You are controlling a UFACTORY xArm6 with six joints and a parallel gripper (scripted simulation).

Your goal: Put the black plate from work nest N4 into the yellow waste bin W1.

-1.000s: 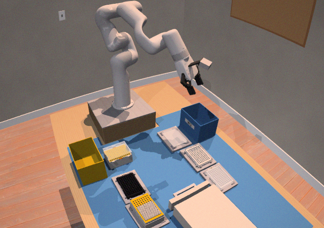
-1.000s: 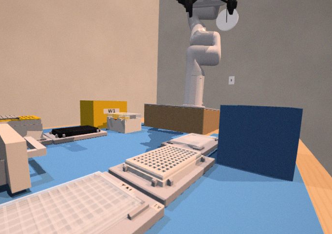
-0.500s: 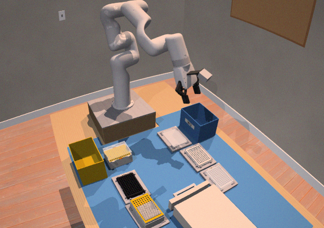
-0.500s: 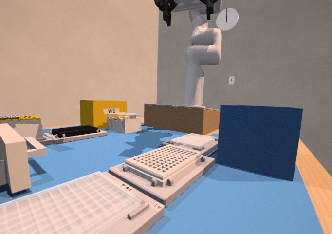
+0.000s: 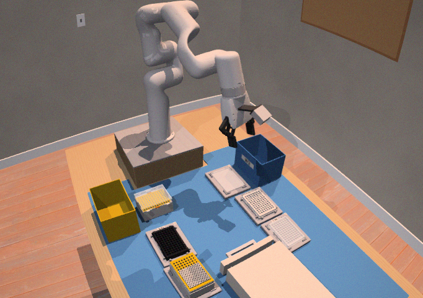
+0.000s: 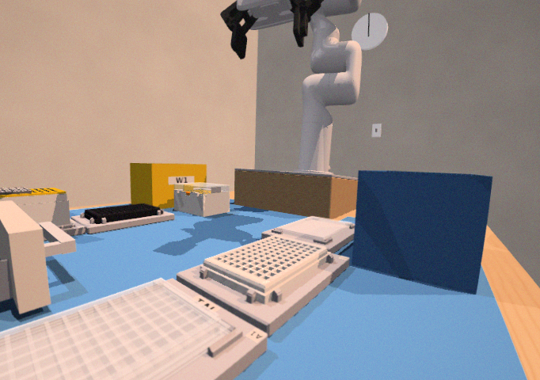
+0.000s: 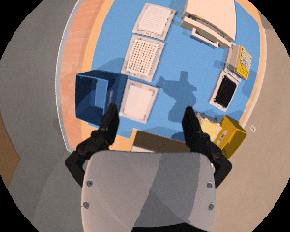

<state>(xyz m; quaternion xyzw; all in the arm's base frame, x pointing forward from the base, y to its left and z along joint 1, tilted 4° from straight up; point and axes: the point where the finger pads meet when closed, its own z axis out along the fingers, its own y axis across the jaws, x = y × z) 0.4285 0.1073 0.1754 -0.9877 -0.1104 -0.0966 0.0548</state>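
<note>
Grey walls (image 5: 324, 87), plank floor (image 5: 25, 210), corkboard (image 5: 356, 24), light switch (image 5: 80, 20).

The desk (image 5: 82, 165) looks like pale smooth wood under a matt blue mat (image 5: 342, 246). The floor (image 5: 18, 210) shows reddish wood planks. The arm (image 5: 155, 105) appears smooth, slightly glossy white plastic.
</note>
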